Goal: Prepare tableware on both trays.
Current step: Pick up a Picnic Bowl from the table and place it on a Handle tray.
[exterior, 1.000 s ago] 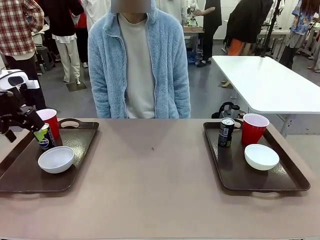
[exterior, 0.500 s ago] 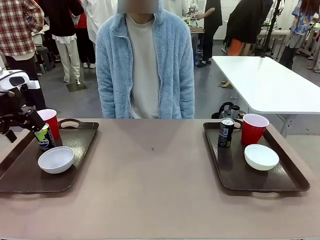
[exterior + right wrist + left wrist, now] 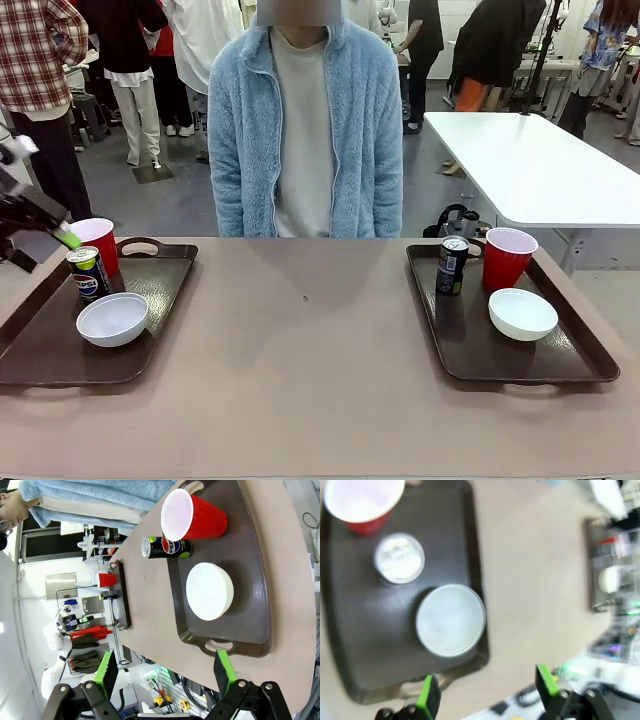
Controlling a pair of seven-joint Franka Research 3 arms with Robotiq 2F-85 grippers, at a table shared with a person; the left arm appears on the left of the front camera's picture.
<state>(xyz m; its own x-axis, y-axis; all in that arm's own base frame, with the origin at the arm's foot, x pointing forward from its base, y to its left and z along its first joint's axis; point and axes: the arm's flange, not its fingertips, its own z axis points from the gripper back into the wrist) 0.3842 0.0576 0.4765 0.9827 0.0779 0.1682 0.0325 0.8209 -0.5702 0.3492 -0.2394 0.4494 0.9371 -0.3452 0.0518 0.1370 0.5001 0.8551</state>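
On the left tray (image 3: 40, 372) stand a red cup (image 3: 98, 243), a black soda can (image 3: 88, 273) and a white bowl (image 3: 113, 319). My left gripper (image 3: 45, 250) hovers open at the picture's left edge, just left of the can and apart from it. From above, the left wrist view has the cup (image 3: 362, 502), can (image 3: 399, 558) and bowl (image 3: 450, 620) on the tray (image 3: 350, 630), beyond my open gripper (image 3: 487, 695). The right tray (image 3: 520, 375) carries a can (image 3: 452, 264), cup (image 3: 508, 257) and bowl (image 3: 522, 313). My right gripper (image 3: 165, 672) hangs open, well short of that tray (image 3: 255, 600).
A person in a light blue fleece jacket (image 3: 305, 130) stands at the far side of the table, hands down. Bare tabletop (image 3: 300, 350) lies between the two trays. A white table (image 3: 530, 165) stands behind on the right.
My left gripper, which stood around the can on the left tray, has pulled back up, leaving the can standing. The person has shifted slightly to the right.
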